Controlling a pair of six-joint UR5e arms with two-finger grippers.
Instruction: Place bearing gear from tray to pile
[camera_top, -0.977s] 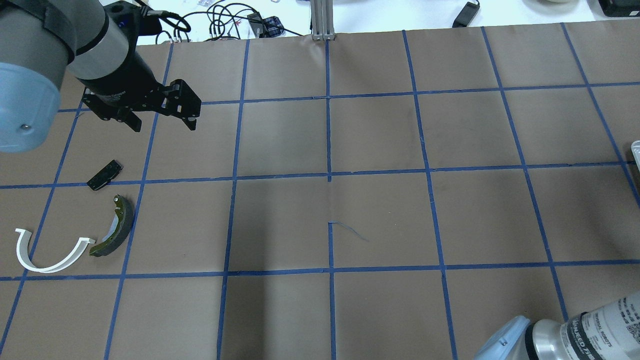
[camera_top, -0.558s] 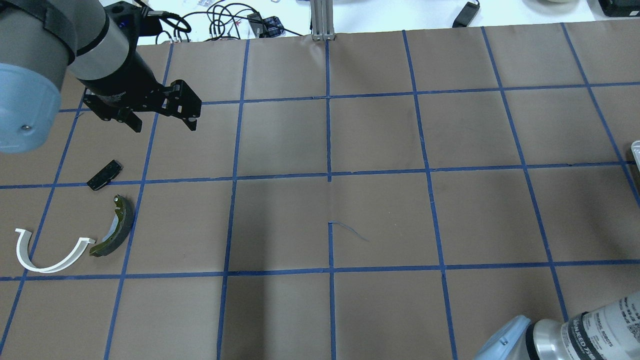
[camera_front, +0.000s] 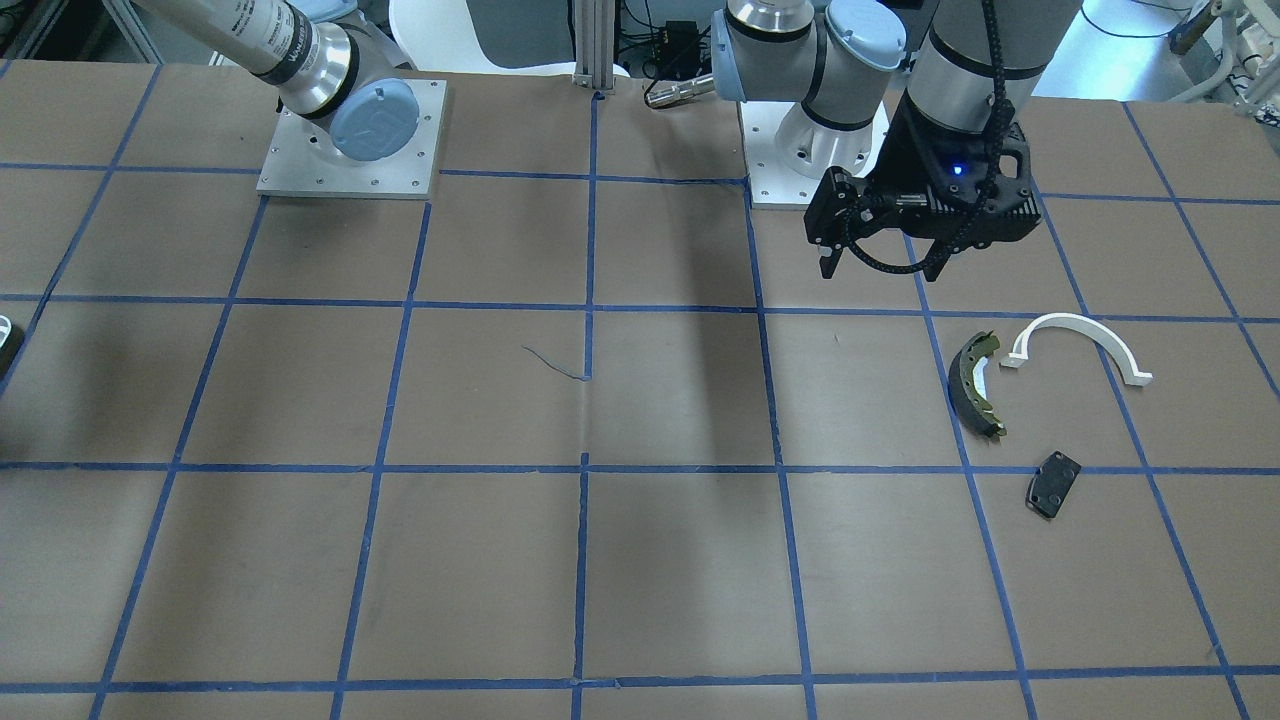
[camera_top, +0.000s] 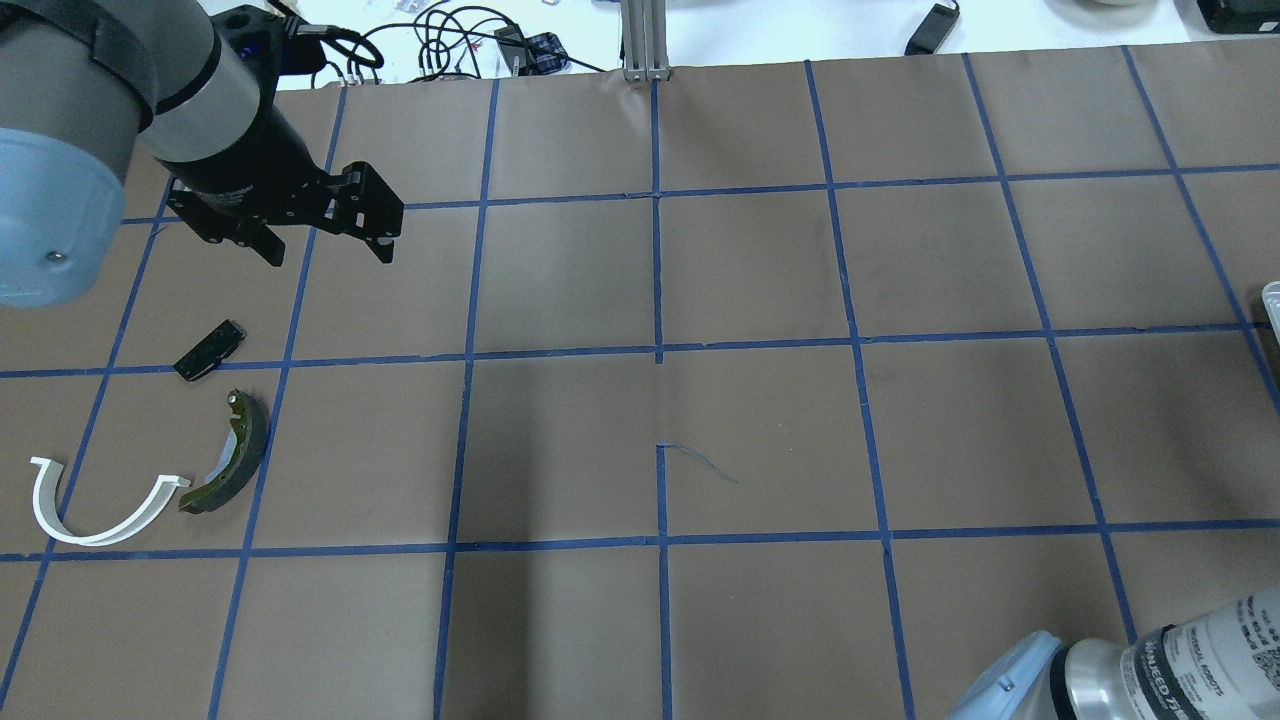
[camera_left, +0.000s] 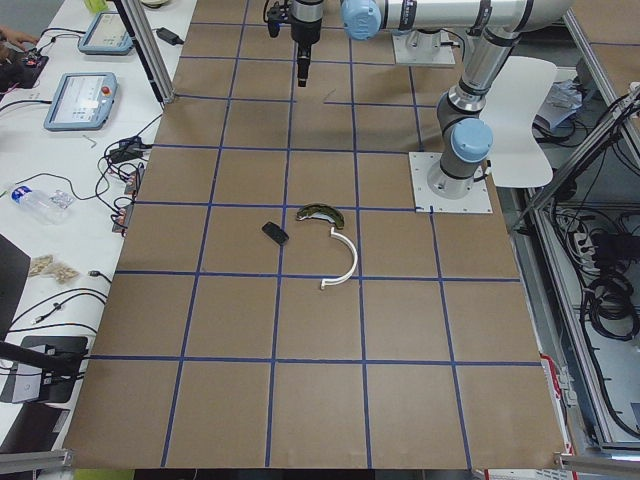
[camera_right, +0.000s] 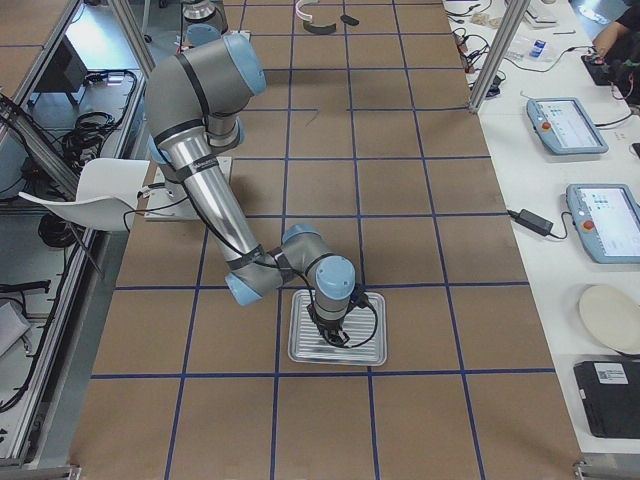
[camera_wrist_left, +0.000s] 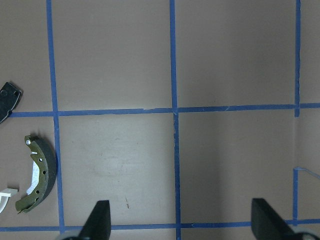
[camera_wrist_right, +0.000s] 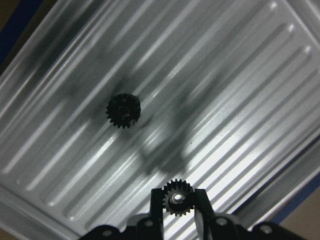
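In the right wrist view my right gripper (camera_wrist_right: 178, 205) is shut on a small dark bearing gear (camera_wrist_right: 177, 196), low over the ribbed metal tray (camera_wrist_right: 225, 75). A second dark gear (camera_wrist_right: 123, 110) lies flat on the tray. The right exterior view shows the same gripper (camera_right: 333, 338) down in the tray (camera_right: 300, 352). The pile lies at the table's left: an olive brake shoe (camera_top: 235, 450), a white plastic arc (camera_top: 100, 505) and a small black plate (camera_top: 210, 350). My left gripper (camera_top: 328, 256) hangs open and empty above the table, beyond the pile, and shows in the front view (camera_front: 884, 270).
Brown paper with blue tape squares covers the table (camera_top: 660, 400). The tray's edge shows at the overhead view's right border (camera_top: 1272, 300). Cables lie beyond the far edge (camera_top: 450, 40). My right arm's elbow (camera_top: 1130, 670) fills the near right corner.
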